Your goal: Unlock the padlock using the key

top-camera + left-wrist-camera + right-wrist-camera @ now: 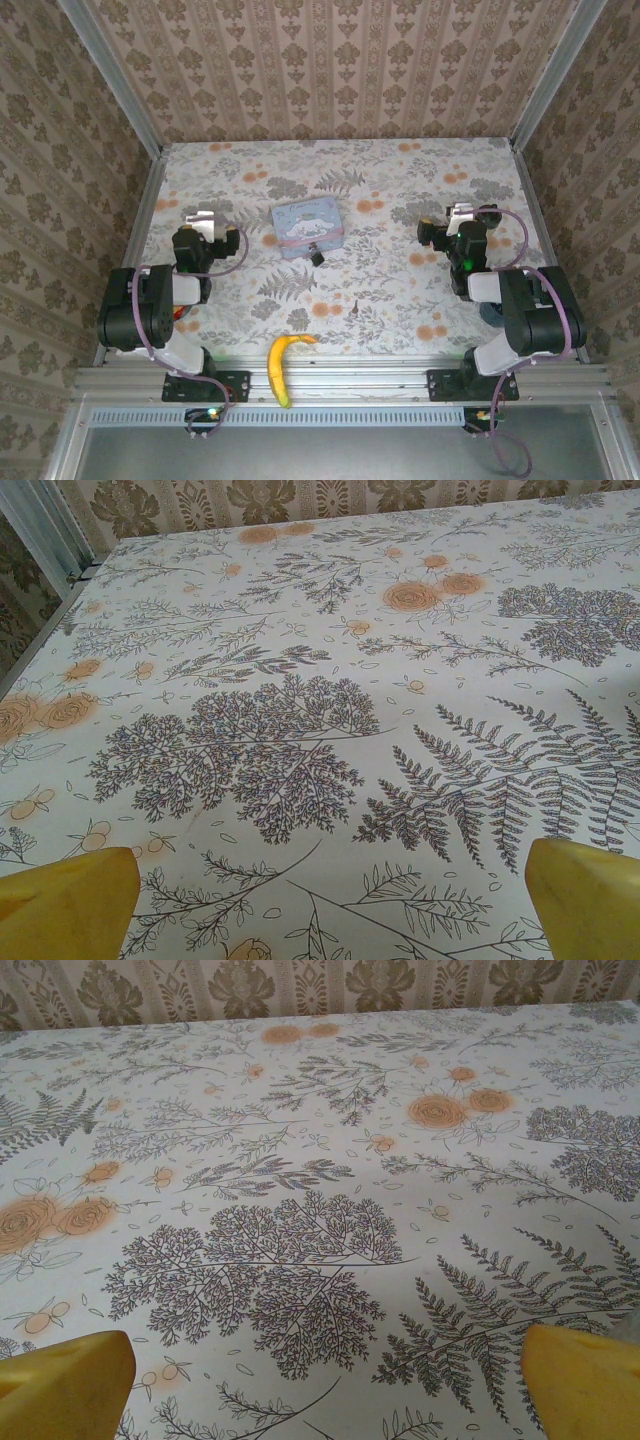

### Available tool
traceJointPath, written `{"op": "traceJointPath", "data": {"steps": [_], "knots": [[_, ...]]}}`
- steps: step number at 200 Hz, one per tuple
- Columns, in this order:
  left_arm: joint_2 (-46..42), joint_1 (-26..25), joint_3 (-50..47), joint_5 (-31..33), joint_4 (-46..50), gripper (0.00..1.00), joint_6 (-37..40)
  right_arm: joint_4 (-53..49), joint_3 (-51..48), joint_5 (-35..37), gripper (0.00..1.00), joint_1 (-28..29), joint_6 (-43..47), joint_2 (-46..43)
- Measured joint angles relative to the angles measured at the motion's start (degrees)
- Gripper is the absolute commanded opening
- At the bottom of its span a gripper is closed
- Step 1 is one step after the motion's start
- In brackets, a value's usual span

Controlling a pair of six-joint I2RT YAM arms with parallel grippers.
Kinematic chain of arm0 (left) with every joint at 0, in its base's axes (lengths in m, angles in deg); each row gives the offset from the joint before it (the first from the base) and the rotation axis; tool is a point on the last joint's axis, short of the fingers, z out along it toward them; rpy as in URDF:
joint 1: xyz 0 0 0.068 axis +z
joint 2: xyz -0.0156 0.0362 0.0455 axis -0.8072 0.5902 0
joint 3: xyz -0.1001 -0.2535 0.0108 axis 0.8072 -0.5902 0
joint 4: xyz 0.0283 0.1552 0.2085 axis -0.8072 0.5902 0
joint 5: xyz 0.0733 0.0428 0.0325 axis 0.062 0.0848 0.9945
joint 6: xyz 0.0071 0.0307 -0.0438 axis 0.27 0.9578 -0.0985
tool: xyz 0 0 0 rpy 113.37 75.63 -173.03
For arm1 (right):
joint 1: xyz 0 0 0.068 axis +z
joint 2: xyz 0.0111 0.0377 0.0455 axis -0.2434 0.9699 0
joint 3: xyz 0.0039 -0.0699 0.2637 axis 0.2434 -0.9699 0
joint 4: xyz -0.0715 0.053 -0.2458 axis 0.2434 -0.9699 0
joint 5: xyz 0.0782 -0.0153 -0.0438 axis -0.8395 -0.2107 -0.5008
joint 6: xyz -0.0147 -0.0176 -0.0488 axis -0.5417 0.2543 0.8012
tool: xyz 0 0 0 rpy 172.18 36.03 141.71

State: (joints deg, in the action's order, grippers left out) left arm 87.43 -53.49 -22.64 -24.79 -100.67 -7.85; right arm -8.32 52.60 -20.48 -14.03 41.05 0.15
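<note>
Nearest, the banana [283,368] lay at the front rail. Beyond it the key [356,306], a thin dark sliver, sat flat on the floral cloth [400,300]. Farther on, the padlock [317,256] rested just beside the pale blue tin [308,226]. The left gripper [200,220] and right gripper [458,214] flanked them, jaws spread wide and empty. The flat key would probably slip from a pinch, and reaching for the padlock could shove the tin.

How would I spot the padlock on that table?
Find the pale blue cartoon tin on the floral table. The padlock lies at the tin's near edge, toward the right: a tiny blackish block, far smaller than the tin or the banana.
</note>
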Motion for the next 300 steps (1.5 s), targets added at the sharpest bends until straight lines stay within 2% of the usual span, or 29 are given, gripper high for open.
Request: {"op": "traceJointPath", "data": {"steps": [44,85,126,152,180,208,261,300], "knots": [[0.00,0.00,0.00,0.00,0.00,1.00,0.00,-0.09,0.00,-0.04,1.00,0.00,0.02,0.00],[0.00,0.00,0.00,0.46,0.02,1.00,0.00,-5.42,0.46,0.42,1.00,1.31,0.87,-3.34],[-0.50,0.00,0.00,1.29,0.76,1.00,-0.02,-20.83,5.70,2.73,1.00,2.05,-2.10,-14.16],[-5.99,-0.15,0.00,3.08,4.76,1.00,-0.04,-30.80,8.17,6.01,1.00,3.74,-5.33,-20.79],[-16.09,-1.33,0.22,6.84,10.64,1.00,-1.25,-44.52,10.19,10.19,1.00,8.81,-9.64,-27.04],[-23.96,-3.26,0.24,10.38,16.28,1.00,-4.50,-57.53,13.70,14.03,0.99,15.54,-15.96,-29.51],[-33.44,-8.74,0.22,11.39,26.73,1.00,-11.96,-74.36,15.19,15.58,0.77,28.13,-31.56,-30.60],[-39.36,-13.14,-0.68,11.08,31.17,1.00,-16.72,-80.67,16.48,14.47,0.64,36.15,-42.23,-28.57]]}}
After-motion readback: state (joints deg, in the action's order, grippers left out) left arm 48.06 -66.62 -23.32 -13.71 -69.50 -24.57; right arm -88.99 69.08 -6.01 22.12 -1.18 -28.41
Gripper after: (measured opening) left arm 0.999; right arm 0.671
